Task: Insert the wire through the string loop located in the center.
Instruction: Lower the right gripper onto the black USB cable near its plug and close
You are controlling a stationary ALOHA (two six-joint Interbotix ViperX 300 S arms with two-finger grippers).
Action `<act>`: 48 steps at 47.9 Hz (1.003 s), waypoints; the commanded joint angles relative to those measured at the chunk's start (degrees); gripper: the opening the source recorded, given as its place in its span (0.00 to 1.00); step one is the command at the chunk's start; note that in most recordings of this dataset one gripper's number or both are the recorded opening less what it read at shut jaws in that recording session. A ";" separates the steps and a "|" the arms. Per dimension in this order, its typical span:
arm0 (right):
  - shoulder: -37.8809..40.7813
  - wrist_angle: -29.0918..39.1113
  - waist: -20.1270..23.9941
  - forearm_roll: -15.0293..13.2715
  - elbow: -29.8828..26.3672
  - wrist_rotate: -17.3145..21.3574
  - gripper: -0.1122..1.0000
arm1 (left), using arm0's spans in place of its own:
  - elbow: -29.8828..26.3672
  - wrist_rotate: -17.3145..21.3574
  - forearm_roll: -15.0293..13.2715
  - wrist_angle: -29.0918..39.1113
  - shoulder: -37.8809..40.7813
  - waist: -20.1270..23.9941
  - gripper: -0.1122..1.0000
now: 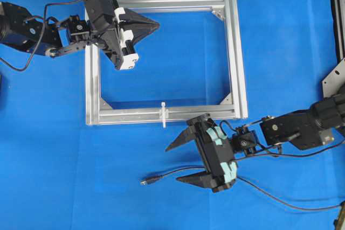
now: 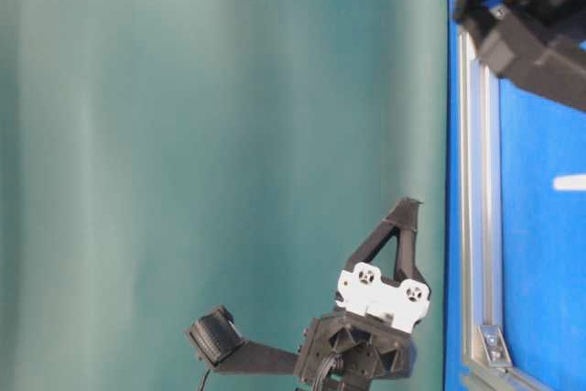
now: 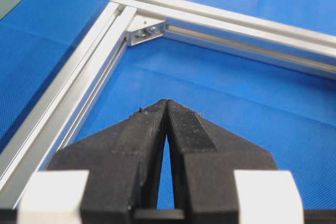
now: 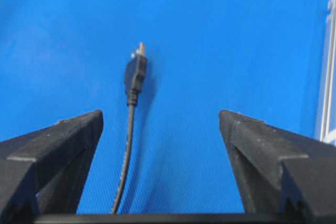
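Note:
The wire (image 1: pixel 172 174) lies on the blue mat in front of the frame, its plug (image 1: pixel 146 181) pointing left. From the right wrist I see the plug (image 4: pixel 135 72) ahead and the wire running back between my fingers, near the left one. My right gripper (image 1: pixel 176 161) is open over the wire, holding nothing. The string loop (image 1: pixel 164 114), a small white piece, sits on the near bar of the aluminium frame (image 1: pixel 237 52). My left gripper (image 1: pixel 156 24) is shut and empty above the frame's far left corner; in its wrist view the fingertips (image 3: pixel 167 103) meet.
The frame's corner bracket (image 3: pixel 144 31) lies ahead of the left fingers. The wire's tail trails along the mat at lower right. A metal bracket (image 1: pixel 335 79) stands at the right edge. The frame's bar (image 4: pixel 328 77) shows at the right of the right wrist view.

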 commanded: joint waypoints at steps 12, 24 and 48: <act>4.22 -0.18 0.18 1.85 -2.99 0.09 0.83 | -0.35 -0.26 0.18 0.00 -1.76 -0.18 0.10; 5.98 0.00 0.09 2.81 -3.78 0.09 0.83 | -0.26 -0.26 0.09 -0.09 -1.76 -0.18 0.10; 5.98 1.85 0.09 2.81 -3.96 -0.26 0.16 | -0.26 -0.35 0.18 0.00 -1.76 -0.18 0.10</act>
